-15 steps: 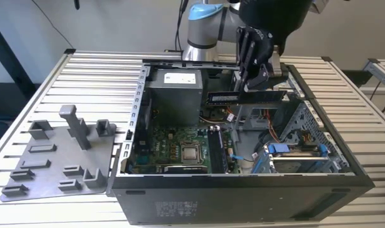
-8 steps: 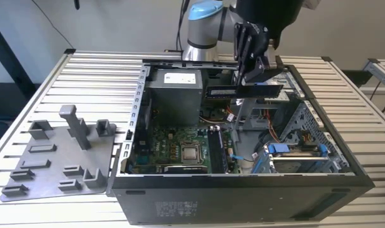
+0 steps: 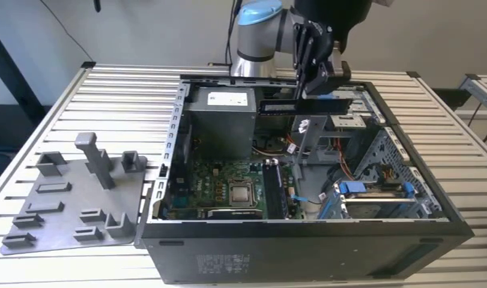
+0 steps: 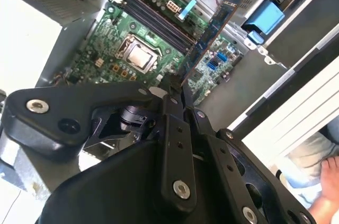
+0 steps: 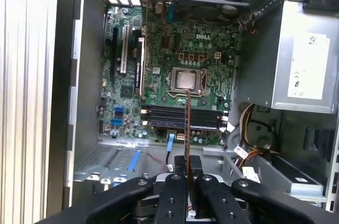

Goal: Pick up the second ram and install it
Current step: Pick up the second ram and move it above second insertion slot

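My gripper (image 3: 317,94) hangs over the back half of the open computer case (image 3: 307,237), shut on the second ram (image 3: 303,107). The ram is a long thin dark board held level, just to the right of the grey power-supply box (image 3: 219,117) in the exterior view. In the second wrist view the ram (image 4: 209,33) juts out from the gripper (image 4: 177,89) above the green motherboard (image 4: 106,60). In the first wrist view the ram (image 5: 187,123) shows edge-on, rising from the gripper (image 5: 188,168), and lines up across the black memory slots (image 5: 180,118) below the processor (image 5: 185,79).
A grey holder tray (image 3: 67,210) with upright posts lies on the slatted table at the exterior view's left. Inside the case are blue drive brackets (image 3: 372,189), cable bundles (image 3: 339,159) and a metal drive cage (image 3: 311,138). A person's hand (image 4: 328,203) shows beside the table.
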Available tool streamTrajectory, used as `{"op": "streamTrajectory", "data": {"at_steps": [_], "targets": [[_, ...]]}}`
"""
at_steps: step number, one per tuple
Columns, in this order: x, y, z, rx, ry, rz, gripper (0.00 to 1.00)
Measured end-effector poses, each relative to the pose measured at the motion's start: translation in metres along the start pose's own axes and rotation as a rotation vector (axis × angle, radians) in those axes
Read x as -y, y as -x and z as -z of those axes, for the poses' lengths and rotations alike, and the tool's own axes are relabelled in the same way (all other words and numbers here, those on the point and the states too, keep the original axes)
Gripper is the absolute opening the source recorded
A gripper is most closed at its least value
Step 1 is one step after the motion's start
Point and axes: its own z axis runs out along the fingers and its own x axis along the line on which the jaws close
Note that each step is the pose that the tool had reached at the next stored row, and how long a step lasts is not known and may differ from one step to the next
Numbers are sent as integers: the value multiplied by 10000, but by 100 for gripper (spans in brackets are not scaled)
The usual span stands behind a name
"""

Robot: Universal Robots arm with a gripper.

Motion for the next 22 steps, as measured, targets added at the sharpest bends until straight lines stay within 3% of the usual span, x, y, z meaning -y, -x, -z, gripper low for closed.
{"op": "streamTrajectory", "data": {"at_steps": [15,19,22], "targets": [[20,325,-17,13,-1,-19,14],[23,381,-22,14,-1,-45,14],[24,385,-26,14,-5,-310,14]]}}
